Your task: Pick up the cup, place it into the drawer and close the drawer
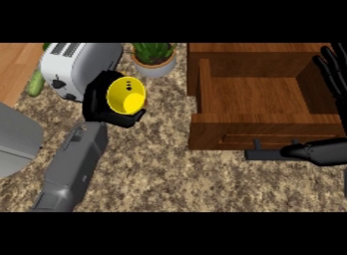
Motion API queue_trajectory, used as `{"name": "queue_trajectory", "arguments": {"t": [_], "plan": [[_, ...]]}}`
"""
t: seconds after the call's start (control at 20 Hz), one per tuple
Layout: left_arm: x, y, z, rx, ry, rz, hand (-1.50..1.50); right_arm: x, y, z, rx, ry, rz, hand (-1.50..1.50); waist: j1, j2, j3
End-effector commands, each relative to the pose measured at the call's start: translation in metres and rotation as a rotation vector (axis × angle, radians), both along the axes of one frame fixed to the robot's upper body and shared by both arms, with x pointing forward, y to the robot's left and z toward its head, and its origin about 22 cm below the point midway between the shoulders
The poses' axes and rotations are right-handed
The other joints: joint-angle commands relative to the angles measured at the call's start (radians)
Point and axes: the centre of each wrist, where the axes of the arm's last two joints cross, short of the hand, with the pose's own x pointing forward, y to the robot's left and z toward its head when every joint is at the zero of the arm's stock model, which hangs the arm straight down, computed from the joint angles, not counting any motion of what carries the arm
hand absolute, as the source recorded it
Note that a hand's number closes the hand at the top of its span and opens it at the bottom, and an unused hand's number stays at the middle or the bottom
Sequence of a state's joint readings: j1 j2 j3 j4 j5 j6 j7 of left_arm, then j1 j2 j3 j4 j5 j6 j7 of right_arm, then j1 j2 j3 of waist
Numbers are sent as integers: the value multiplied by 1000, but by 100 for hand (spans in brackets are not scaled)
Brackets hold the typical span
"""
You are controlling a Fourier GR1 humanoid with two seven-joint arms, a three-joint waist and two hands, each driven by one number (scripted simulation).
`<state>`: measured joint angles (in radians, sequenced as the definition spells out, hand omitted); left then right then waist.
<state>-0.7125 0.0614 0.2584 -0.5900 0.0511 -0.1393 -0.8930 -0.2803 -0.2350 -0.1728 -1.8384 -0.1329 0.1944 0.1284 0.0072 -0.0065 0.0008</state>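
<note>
The right hand (343, 74) rested open, fingers straight, by the open drawer (259, 102). Farther left, above the tabletop (176, 174), the left hand (106, 99) curled round the yellow cup (125, 95), tilted mouth-up. It looked light, rigid and smooth; holding round its wall seemed sensible.

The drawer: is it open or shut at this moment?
Open. The drawer is pulled out, and its bare wooden inside shows from above.
</note>
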Motion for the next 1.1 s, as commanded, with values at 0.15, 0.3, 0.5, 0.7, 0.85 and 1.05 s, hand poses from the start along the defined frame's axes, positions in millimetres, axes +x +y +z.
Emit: {"name": "queue_trajectory", "arguments": {"t": [0.15,0.3,0.5,0.7,0.85,1.05], "plan": [[26,-71,88,41,-63,-92,150,5,-8,9,-2,-3,1,-150,-6,-2,0],[34,-93,142,63,-44,-102,150,1,6,-11,7,12,1,-150,0,-2,0],[41,-113,172,133,-30,-90,150,2,4,2,3,-18,-26,-150,-14,6,-1],[50,-145,195,168,32,-49,150,11,6,-7,7,-22,-4,-150,-31,12,0],[50,-165,196,212,108,-12,150,8,7,-1,-9,-22,28,-150,-63,15,0],[55,-179,204,281,183,22,150,12,7,-15,4,-46,55,-150,-82,24,1]]}}
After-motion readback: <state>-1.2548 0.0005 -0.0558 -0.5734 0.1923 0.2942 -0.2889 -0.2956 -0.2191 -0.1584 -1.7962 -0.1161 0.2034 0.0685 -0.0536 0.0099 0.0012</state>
